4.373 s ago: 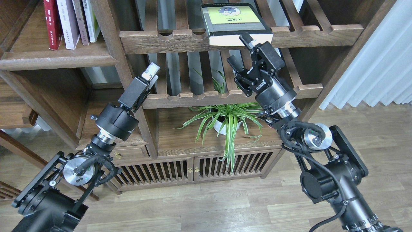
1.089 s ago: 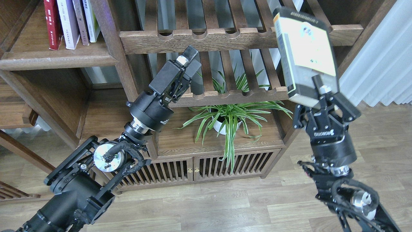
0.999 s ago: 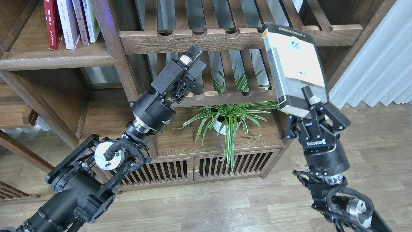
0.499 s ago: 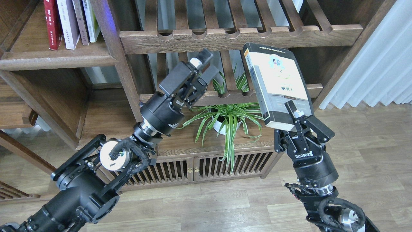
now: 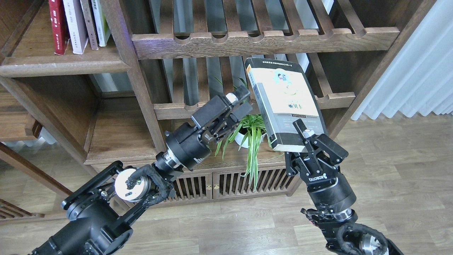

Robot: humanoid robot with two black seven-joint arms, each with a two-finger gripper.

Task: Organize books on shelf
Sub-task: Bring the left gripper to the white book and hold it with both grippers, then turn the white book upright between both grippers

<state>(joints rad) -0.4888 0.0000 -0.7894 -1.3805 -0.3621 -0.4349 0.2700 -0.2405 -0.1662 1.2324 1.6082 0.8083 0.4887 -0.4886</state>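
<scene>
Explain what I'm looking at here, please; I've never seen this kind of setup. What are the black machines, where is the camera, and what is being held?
The camera sits in a humanoid robot's head, looking forward and down, so the two black arms rising from the bottom are its own. Each ends in a two-finger gripper. The right gripper is clamped on the lower edge of a thick black book with a pale yellow cover panel, holding it upright in the air in front of a wooden bookcase. The left gripper is open, holds nothing, and reaches toward the book's left side. Top left, four more books stand on a solid plank shelf. The middle of the bookcase has slatted racks, and a potted plant stands lower down, behind the arms.
</scene>
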